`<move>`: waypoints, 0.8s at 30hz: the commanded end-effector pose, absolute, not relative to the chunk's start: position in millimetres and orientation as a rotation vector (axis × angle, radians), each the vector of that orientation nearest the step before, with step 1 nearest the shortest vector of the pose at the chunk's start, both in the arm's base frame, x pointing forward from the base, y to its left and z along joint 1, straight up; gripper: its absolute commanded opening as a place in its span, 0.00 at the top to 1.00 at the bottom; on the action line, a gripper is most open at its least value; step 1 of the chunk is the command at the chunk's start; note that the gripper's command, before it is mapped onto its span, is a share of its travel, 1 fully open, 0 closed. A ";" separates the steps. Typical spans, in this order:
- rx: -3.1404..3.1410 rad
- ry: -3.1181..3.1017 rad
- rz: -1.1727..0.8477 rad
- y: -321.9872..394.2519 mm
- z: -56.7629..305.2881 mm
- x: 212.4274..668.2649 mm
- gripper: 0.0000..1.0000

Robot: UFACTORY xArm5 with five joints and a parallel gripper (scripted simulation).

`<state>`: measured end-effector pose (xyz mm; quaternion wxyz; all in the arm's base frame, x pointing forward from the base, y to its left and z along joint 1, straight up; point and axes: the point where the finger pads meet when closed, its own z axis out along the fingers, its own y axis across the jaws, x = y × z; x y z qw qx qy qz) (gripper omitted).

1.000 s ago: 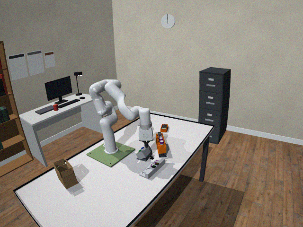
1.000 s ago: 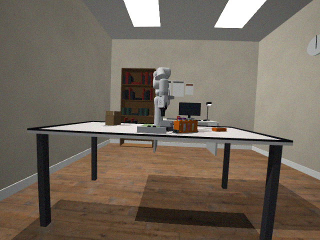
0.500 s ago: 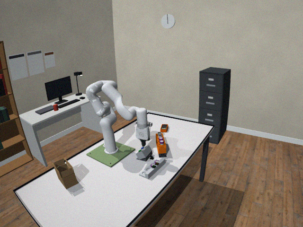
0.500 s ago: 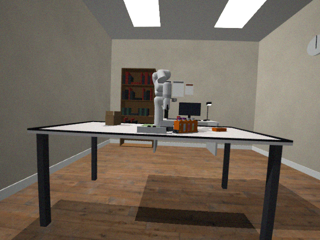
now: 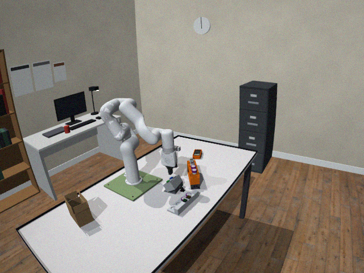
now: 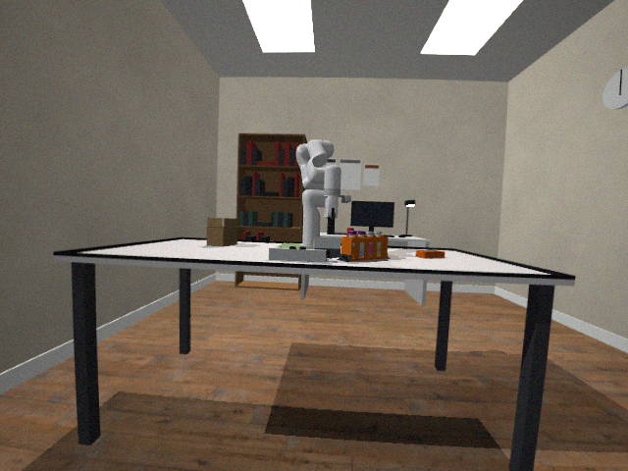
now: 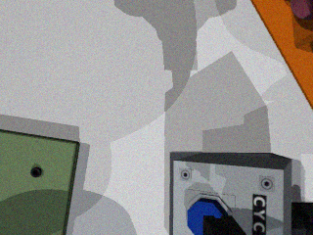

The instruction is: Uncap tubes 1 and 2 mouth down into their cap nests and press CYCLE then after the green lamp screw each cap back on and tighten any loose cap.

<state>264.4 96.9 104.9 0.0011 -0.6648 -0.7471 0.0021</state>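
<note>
Your fingers (image 5: pixel 169 171) are fully closed on nothing, poised just above the blue CYCLE key (image 7: pixel 201 215) in the grey key housing (image 5: pixel 173 185). Two purple caps (image 5: pixel 185 197) sit in the cap tray (image 5: pixel 179 206) on the tabletop (image 5: pixel 123 235), beside the orange decapping station (image 5: pixel 193 177).

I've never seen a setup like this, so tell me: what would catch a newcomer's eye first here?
Most likely the white arm, bent over a big white table from its green base plate, with its closed gripper poised just above a small grey key box. Right beside that sits a bright orange tube rack. In the wrist view, the blue key shows at the lower edge.
</note>
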 end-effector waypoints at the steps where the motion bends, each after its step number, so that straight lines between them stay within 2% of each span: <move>1: -2.094 -2.351 0.005 98.3 105.9 264.3 1.00; 7: -2.094 -2.351 0.005 98.2 87.9 264.3 1.00; 24: -2.094 -2.351 0.005 98.2 87.9 264.3 1.00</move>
